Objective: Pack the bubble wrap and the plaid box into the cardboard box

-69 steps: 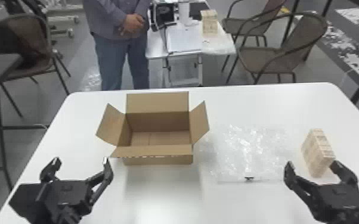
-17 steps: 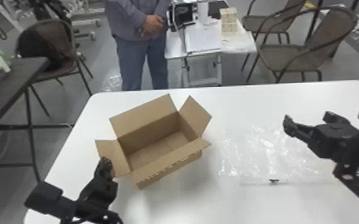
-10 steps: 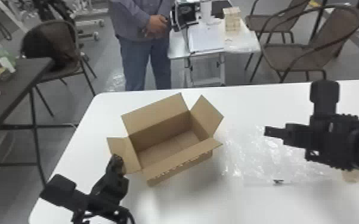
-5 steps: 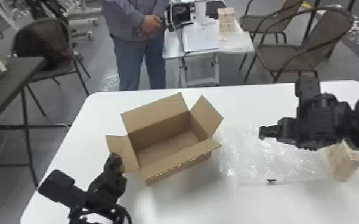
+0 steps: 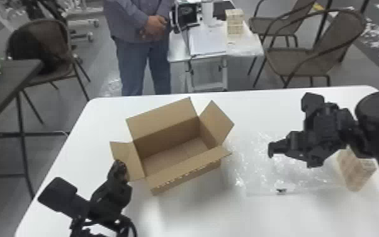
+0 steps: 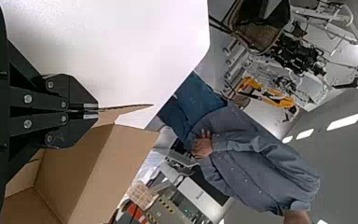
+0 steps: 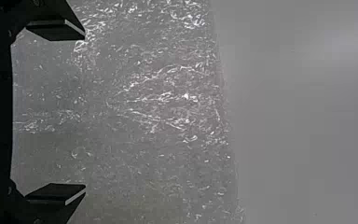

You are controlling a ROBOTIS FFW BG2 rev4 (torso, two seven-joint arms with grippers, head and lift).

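Observation:
The open cardboard box (image 5: 179, 154) stands askew on the white table, its inside bare. At its left flap is my left gripper (image 5: 122, 171); in the left wrist view the left gripper (image 6: 98, 111) is shut, with the edge of the flap (image 6: 126, 109) pinched between its fingers. Bubble wrap (image 5: 255, 170) lies flat to the right of the box. Over the wrap hangs my right gripper (image 5: 289, 126). In the right wrist view the right gripper (image 7: 85, 112) is open, facing the bubble wrap (image 7: 158, 102). The plaid box (image 5: 355, 170) stands by the wrap's right end, partly behind the right arm.
Behind the table a person stands beside a small white cart (image 5: 207, 47) that carries a stack of patterned blocks (image 5: 234, 22). A dark table (image 5: 6, 82) is at the left, and brown chairs (image 5: 296, 60) stand farther back.
The cardboard box has turned askew, and my left gripper has gone from open beside it to shut on its flap. My right arm has swung left over the bubble wrap.

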